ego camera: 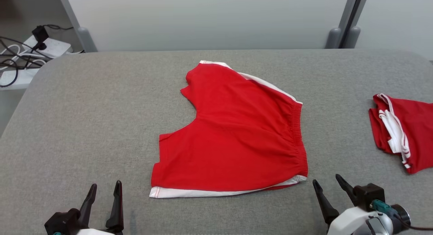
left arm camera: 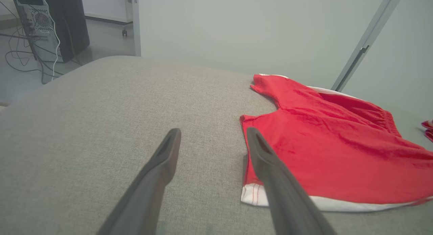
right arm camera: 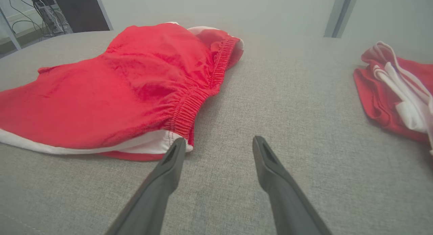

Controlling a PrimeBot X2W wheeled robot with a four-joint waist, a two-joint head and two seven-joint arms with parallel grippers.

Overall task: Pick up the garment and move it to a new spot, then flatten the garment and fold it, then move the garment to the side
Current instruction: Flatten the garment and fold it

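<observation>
A pale wall (ego camera: pixel 203 18) stands behind the grey fabric table (ego camera: pixel 84 110). Left of the table lie a white power strip (ego camera: pixel 50 47) and dark cables (ego camera: pixel 10 64).

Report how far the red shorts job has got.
Not done yet: the red shorts lie spread nearly flat on the grey table. In hand: nothing. The left gripper and right gripper stand open by the shorts' near edge, seemingly clear of the cloth. Left: the fold, then the move aside, perhaps toward the other red garment at the right.

The left gripper (ego camera: pixel 106 184) and right gripper (ego camera: pixel 326 179) each have 2 dark tapering fingers; a white wrist (ego camera: pixel 355 221) carries a teal plug (ego camera: pixel 380 206) and black cable (ego camera: pixel 414 227).
</observation>
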